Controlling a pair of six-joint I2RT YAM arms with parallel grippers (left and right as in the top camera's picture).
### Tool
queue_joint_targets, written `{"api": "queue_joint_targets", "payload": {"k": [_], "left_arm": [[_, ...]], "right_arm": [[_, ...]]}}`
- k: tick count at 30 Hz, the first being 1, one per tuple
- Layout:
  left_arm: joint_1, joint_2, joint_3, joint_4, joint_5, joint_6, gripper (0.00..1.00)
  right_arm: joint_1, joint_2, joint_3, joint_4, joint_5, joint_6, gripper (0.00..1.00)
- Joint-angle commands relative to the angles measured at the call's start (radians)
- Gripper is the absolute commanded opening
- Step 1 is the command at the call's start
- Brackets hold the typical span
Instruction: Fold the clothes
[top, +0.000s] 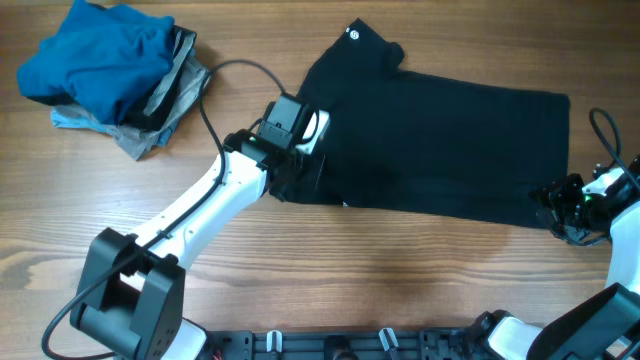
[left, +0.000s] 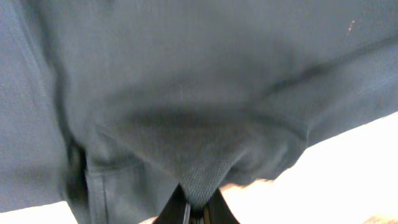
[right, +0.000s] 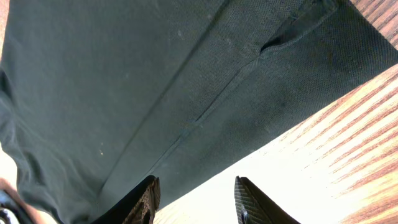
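Observation:
The black T-shirt (top: 440, 140) lies spread across the middle and right of the table, with a small white label mark (top: 352, 34) near its top left corner. My left gripper (top: 297, 172) is shut on a pinch of the shirt's fabric (left: 202, 180) at its left edge; the cloth fills the left wrist view. My right gripper (top: 551, 208) sits at the shirt's lower right corner. Its fingers (right: 196, 199) are open, one at the hem (right: 205, 112) and one over bare wood.
A pile of a bright blue garment (top: 95, 55) on a grey garment (top: 160, 110) lies at the back left. A black cable (top: 215, 90) runs by the left arm. Wood table (top: 380, 270) shows in front of the shirt.

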Motion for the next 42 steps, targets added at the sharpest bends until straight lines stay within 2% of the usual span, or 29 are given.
{"api": "queue_joint_targets", "payload": {"k": [1, 7, 8, 10, 11, 12, 13, 16, 20, 23, 27, 29, 32, 35, 39, 42], "left_arm": [[0.003, -0.003, 0.010, 0.081, -0.037, 0.015, 0.04], [0.003, 0.042, 0.010, 0.186, -0.061, 0.016, 0.08], [0.003, 0.058, 0.010, 0.208, -0.073, 0.016, 0.15], [0.003, 0.098, 0.010, 0.246, -0.074, 0.016, 0.64], [0.003, 0.108, 0.010, 0.248, -0.074, 0.015, 0.72], [0.003, 0.113, 0.010, 0.243, -0.074, 0.016, 0.74], [0.003, 0.113, 0.011, 0.230, -0.074, 0.016, 0.73], [0.002, 0.083, 0.032, 0.138, -0.046, 0.016, 0.56], [-0.003, 0.063, 0.035, -0.001, 0.144, 0.019, 0.55], [-0.024, 0.087, 0.029, -0.072, 0.171, 0.019, 0.55], [-0.043, 0.133, 0.008, -0.068, 0.175, 0.019, 0.31], [-0.051, 0.167, 0.008, -0.045, 0.214, 0.019, 0.31], [-0.070, 0.222, 0.008, 0.012, 0.261, 0.019, 0.41], [-0.070, 0.225, 0.008, 0.023, 0.263, 0.018, 0.44], [-0.071, 0.225, 0.008, 0.029, 0.280, 0.018, 0.21], [-0.070, 0.225, 0.008, 0.061, 0.279, 0.018, 0.18]], "right_arm": [[0.008, -0.009, 0.011, 0.013, -0.016, -0.019, 0.43], [0.008, -0.009, 0.011, 0.017, -0.016, -0.017, 0.43], [0.008, -0.009, 0.011, 0.019, -0.016, -0.017, 0.43], [0.008, -0.009, 0.011, 0.019, -0.016, -0.017, 0.43], [0.008, -0.009, 0.011, 0.019, -0.016, -0.018, 0.43], [0.008, -0.009, 0.011, 0.018, -0.016, -0.018, 0.43], [0.008, -0.009, 0.011, 0.016, -0.016, -0.018, 0.43], [0.008, -0.009, 0.011, 0.016, -0.016, -0.017, 0.43], [0.008, -0.009, 0.011, 0.016, -0.016, -0.018, 0.43], [0.008, -0.009, 0.011, 0.017, -0.016, -0.017, 0.44], [0.008, -0.009, 0.011, 0.017, -0.016, -0.018, 0.44], [0.008, -0.009, 0.011, 0.017, -0.016, -0.018, 0.44], [0.008, -0.009, 0.011, 0.016, -0.016, -0.018, 0.44], [0.008, -0.009, 0.011, 0.017, -0.016, -0.018, 0.44], [0.008, -0.009, 0.011, 0.017, -0.016, -0.017, 0.44], [0.008, -0.009, 0.010, 0.016, -0.016, -0.018, 0.44]]}}
